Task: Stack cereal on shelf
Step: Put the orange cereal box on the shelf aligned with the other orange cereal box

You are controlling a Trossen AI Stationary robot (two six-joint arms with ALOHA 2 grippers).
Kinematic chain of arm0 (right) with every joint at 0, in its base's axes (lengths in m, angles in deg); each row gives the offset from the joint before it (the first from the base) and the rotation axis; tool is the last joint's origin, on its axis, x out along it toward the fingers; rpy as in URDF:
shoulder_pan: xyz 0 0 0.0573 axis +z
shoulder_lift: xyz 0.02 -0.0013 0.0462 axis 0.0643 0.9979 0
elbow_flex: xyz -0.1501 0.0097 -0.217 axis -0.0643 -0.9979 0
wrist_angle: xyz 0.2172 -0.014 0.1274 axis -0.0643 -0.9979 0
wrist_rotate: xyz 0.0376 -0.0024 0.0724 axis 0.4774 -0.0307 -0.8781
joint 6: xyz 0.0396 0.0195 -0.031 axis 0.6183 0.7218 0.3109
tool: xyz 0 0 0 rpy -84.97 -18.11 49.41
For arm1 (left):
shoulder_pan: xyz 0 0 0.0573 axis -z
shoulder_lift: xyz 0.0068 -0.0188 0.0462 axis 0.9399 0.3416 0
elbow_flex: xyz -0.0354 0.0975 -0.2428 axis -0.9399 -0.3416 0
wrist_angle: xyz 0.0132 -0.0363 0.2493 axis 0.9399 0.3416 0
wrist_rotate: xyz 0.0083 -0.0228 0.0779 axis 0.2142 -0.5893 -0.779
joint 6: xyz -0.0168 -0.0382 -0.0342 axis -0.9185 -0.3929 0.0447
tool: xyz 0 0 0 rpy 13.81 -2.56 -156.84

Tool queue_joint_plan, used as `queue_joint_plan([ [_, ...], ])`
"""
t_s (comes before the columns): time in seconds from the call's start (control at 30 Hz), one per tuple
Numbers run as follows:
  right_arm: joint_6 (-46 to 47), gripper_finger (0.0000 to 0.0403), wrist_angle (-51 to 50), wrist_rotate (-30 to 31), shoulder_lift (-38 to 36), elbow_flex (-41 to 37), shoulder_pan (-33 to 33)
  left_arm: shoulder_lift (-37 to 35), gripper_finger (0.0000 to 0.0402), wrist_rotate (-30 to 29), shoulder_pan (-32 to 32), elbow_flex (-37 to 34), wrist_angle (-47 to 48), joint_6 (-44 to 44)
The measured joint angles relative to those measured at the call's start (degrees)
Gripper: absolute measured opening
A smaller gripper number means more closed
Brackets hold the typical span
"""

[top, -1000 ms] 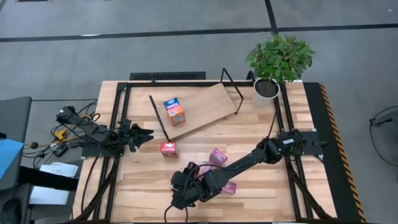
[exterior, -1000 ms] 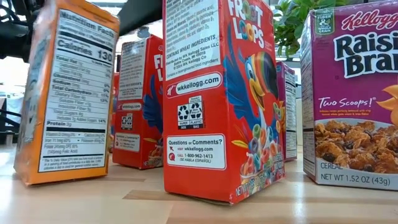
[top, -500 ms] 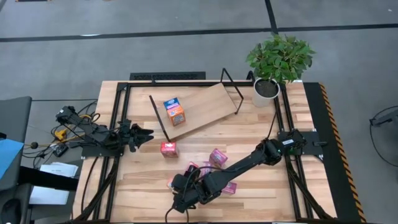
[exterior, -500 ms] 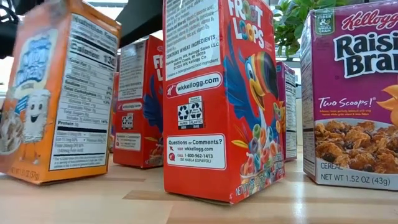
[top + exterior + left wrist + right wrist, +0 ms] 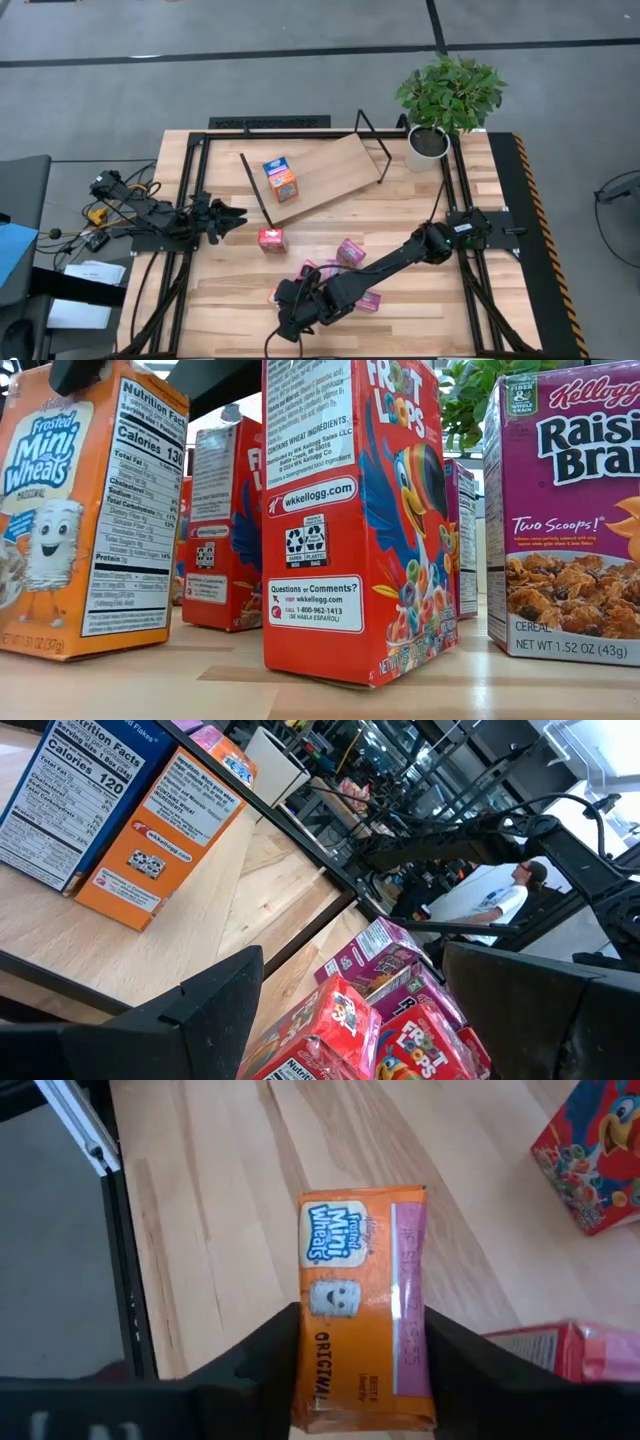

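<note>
My right gripper reaches to the near middle of the table and is shut on an orange Frosted Mini Wheats box, which also shows at the left of the low view. The plywood shelf lies tilted at the far middle. A blue box and an orange box stand side by side on it. My left gripper waits open and empty at the table's left, level with the shelf's near end. My right gripper pinches the orange box's upper end between its two fingers, one on each broad face. The fingers come from above, pointing down. The box stands nearly upright below them, its bottom edge at the tabletop; whether it rests there I cannot tell.
Red Froot Loops boxes and a magenta Raisin Bran box stand close around the orange box. One red box stands apart near the shelf's near corner. A potted plant is at the far right. A person stands beyond the table.
The orange box has turned about its upright axis in my right gripper: it first showed its nutrition side to the low view and now shows its front face as well. It has shifted a little toward the table's left. The other boxes have kept still.
</note>
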Motion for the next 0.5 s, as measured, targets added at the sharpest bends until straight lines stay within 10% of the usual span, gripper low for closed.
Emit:
queue_joint_plan([
  [0.5, -18.6, 0.0184, -6.2, -2.0, -9.5, 2.2, -3.7, 0.0, 0.0300, -0.1, 0.0, 0.0, 0.0, -0.2],
])
